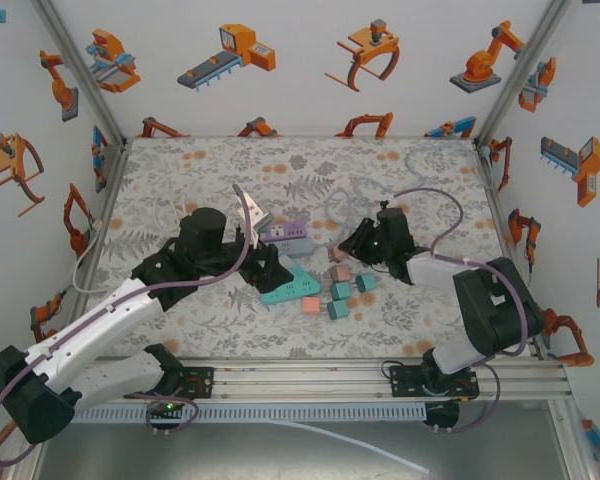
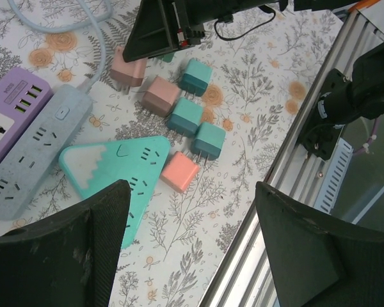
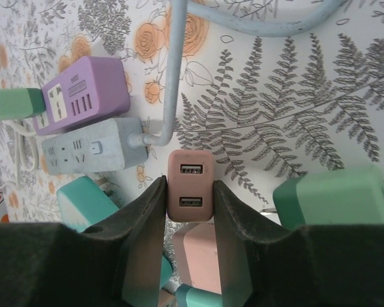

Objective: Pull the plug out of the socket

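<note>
The right tool (image 3: 189,192) is opening around a dusty-pink plug (image 3: 191,182) with two USB ports (image 3: 191,169).

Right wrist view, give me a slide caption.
Right gripper opening around a pink USB plug, near the grey power strip and the purple power strip.

Ahead of you, two power strips (image 1: 285,236) lie side by side; the triangular socket (image 1: 285,285) sits nearer, loose plugs (image 1: 340,292) to its right.
</note>
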Controlling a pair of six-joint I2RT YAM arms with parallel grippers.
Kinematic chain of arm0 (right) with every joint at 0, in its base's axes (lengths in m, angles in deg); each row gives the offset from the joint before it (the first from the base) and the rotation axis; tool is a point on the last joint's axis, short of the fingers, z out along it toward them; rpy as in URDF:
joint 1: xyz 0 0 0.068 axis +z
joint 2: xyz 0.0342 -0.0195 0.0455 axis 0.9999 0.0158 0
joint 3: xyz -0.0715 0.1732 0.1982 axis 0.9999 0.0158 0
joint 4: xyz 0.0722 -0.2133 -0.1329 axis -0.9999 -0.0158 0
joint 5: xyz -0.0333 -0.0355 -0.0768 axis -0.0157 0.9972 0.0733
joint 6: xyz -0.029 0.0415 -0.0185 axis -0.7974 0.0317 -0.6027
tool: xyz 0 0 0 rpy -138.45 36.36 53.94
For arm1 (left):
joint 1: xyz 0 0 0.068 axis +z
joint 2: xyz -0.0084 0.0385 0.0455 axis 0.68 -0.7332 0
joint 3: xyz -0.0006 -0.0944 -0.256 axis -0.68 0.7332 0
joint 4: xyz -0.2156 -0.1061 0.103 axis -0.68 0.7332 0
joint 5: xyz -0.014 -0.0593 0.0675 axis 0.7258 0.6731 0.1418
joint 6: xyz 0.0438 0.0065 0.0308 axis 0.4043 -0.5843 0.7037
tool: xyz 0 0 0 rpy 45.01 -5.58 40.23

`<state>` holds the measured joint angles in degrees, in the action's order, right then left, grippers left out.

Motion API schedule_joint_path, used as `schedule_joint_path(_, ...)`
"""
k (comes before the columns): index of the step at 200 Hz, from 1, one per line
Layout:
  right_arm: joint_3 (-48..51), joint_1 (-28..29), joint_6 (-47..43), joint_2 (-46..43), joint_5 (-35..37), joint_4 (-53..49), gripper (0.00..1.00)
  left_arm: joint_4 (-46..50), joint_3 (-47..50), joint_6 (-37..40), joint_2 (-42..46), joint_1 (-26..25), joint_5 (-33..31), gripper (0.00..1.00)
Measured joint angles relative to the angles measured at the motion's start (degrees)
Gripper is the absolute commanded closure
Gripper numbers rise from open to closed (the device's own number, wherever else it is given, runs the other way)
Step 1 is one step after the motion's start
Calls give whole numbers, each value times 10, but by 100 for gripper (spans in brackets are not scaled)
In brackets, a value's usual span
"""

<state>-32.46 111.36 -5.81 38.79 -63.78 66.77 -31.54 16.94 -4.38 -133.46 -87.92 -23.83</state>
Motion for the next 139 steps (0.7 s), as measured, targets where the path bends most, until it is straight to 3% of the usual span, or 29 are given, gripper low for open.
schedule_joint_path(21,0,0,-10,-7,15,-29,54,1,0,0,0,0,-9,28)
schedule_joint_path(84,0,0,-38,-74,39,-89,53,0,2,-3,0,0,-41,29)
schedule_joint_path(139,-34,0,-116,-164,70,-128,53,-2,31,-25,23,0,-141,28)
